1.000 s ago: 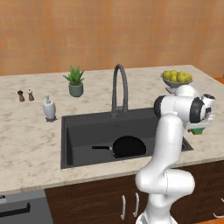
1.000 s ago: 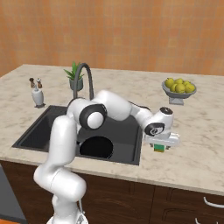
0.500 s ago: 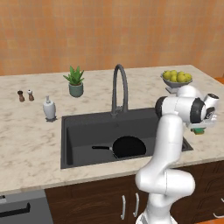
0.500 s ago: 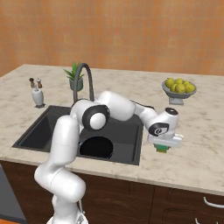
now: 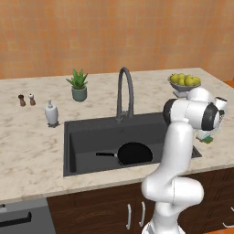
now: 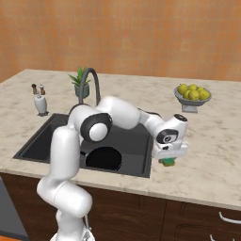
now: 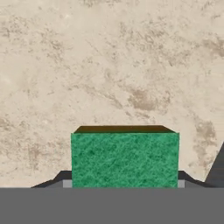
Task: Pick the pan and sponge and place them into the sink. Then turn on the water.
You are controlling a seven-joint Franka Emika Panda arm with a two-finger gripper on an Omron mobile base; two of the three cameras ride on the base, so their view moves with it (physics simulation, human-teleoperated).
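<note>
A beige marble bench point(image 5: 32, 155) under an orange wall holds a dark grey rectangular sink point(image 5: 87, 137) containing the round black frying pan point(image 5: 133, 153). Right of the sink, the claw point(image 6: 168, 159) is clamped on the small green-topped sponge point(image 7: 124, 159) over the bench.

Sink point(image 6: 44, 136) open right of pan point(image 6: 103, 158); faucet point(image 6: 90, 82) arches behind.

The black pan point(image 5: 133, 153) lies in the dark sink point(image 5: 82, 137), its thin handle pointing to the left. The tall grey faucet point(image 5: 124, 93) stands behind the basin. On the marble counter point(image 5: 27, 151) a white soap dispenser point(image 5: 51, 113) is left of the sink, with a small plant point(image 5: 78, 85) behind it and two little shakers point(image 5: 26, 99) further left. A bowl of yellow fruit point(image 5: 184, 82) is at the right. The white arm bends over the right counter, where a bit of the green sponge point(image 5: 209, 140) shows under the hand
</note>
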